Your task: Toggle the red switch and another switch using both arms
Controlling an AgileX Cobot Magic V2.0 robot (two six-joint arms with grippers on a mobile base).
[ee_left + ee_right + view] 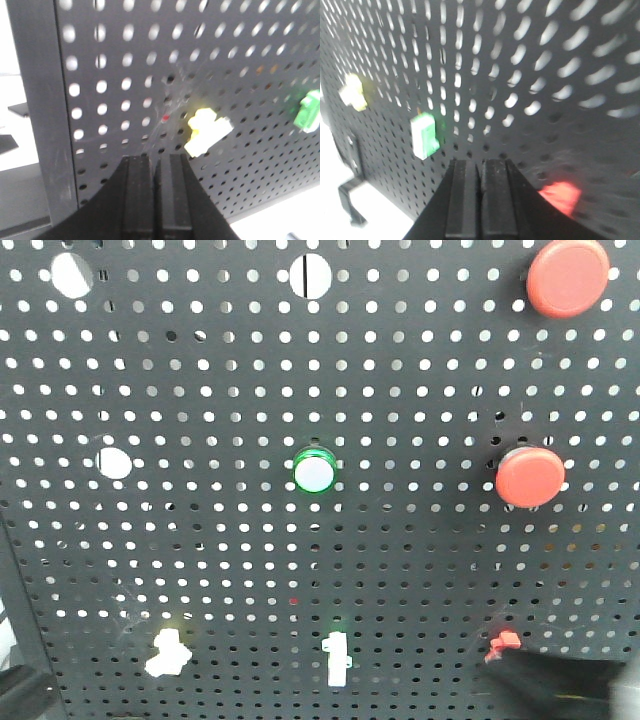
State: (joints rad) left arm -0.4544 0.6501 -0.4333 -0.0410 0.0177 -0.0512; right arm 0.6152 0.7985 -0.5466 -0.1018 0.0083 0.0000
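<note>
The red switch [500,645] sits low on the right of the black pegboard [230,540]. In the right wrist view the red switch [561,195] is a blur just right of my right gripper [481,162], which is shut and empty, with its tips close to the board. The pale yellow-white switch [167,652] is at the lower left. In the left wrist view this switch [207,131] lies up and to the right of my left gripper [155,159], also shut and empty. The dark right arm [570,688] reaches in just below the red switch.
A white toggle with a green base [338,658] stands between the two switches. Two big red push buttons [568,278] [530,477] are on the right, and a green-ringed white button [315,473] is mid-board. The board's grey frame post [37,100] runs down the left.
</note>
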